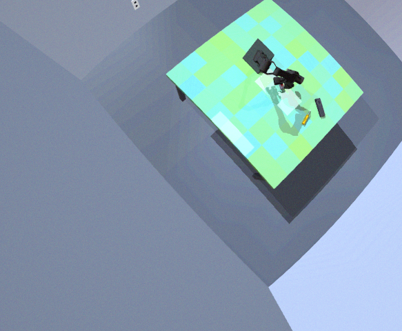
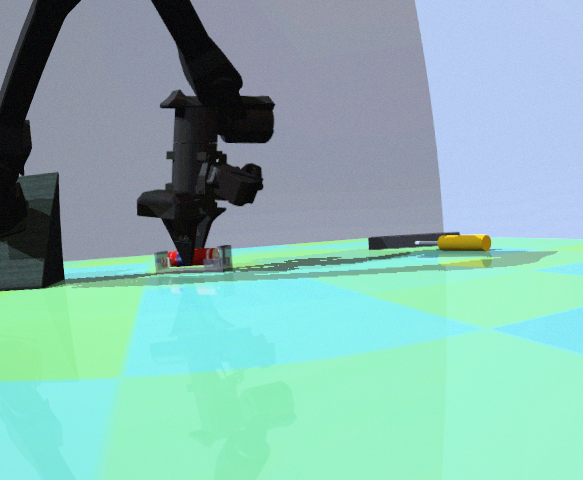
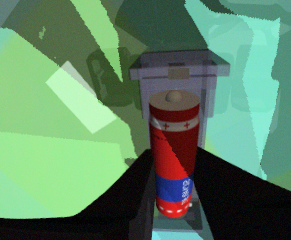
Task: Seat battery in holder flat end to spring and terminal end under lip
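Observation:
The red battery (image 2: 205, 256) (image 3: 174, 155) lies lengthwise within the clear grey holder (image 2: 211, 268) (image 3: 217, 70), nearly level, with its terminal end slightly higher in the exterior view. In the wrist view its nubbed terminal end points to the lip end wall, with a visible gap before the wall. The flat end is at the opposite end; the spring is hidden, so contact there cannot be told. My gripper (image 2: 187, 259) (image 3: 171, 155) is shut on the battery around its sides, with the fingertips low between the holder's end walls.
A yellow-handled screwdriver (image 1: 305, 118) (image 2: 464, 242) and a dark bar-shaped block (image 1: 320, 107) (image 2: 402, 241) lie on the checkered table (image 1: 207, 89) (image 2: 332, 413), away from the holder. The arm's dark base plate (image 1: 250, 55) is on the holder's other side.

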Tool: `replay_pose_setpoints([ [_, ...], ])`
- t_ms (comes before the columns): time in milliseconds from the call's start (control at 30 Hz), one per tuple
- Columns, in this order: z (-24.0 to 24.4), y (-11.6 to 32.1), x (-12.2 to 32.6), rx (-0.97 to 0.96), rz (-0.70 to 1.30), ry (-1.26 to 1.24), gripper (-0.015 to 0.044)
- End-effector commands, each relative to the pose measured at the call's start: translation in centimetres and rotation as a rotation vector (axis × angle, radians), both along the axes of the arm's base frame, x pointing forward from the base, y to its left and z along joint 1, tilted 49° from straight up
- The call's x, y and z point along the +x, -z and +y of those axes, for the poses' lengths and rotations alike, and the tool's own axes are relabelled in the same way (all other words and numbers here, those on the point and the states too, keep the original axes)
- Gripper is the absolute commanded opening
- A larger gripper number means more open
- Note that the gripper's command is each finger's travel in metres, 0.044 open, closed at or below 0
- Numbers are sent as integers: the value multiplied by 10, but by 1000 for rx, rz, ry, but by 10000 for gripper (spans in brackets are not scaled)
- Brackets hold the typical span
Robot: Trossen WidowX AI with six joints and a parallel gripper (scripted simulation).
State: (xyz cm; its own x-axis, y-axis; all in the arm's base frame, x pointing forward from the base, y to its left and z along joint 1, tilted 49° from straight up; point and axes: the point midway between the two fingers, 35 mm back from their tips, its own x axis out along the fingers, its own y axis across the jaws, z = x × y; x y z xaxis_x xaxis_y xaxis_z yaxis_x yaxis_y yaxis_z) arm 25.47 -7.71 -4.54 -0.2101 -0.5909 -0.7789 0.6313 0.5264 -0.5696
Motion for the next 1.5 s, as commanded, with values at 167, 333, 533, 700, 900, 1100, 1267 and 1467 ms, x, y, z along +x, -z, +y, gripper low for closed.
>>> replay_pose_setpoints([
  [167, -1, 3, -5, 20, 25, 7, 66],
  [333, -2, 2, -4, 20, 24, 7, 66],
  [533, -5, -1, 2, 17, 21, 4, 66],
  [700, -8, -4, 7, 13, 15, 1, 66],
  [900, -8, -5, 8, 16, 14, 1, 66],
  [1100, -8, -5, 8, 16, 12, 2, 66],
  [1267, -8, -6, 8, 15, 11, 1, 92],
  [1467, -7, -6, 9, 16, 11, 1, 168],
])
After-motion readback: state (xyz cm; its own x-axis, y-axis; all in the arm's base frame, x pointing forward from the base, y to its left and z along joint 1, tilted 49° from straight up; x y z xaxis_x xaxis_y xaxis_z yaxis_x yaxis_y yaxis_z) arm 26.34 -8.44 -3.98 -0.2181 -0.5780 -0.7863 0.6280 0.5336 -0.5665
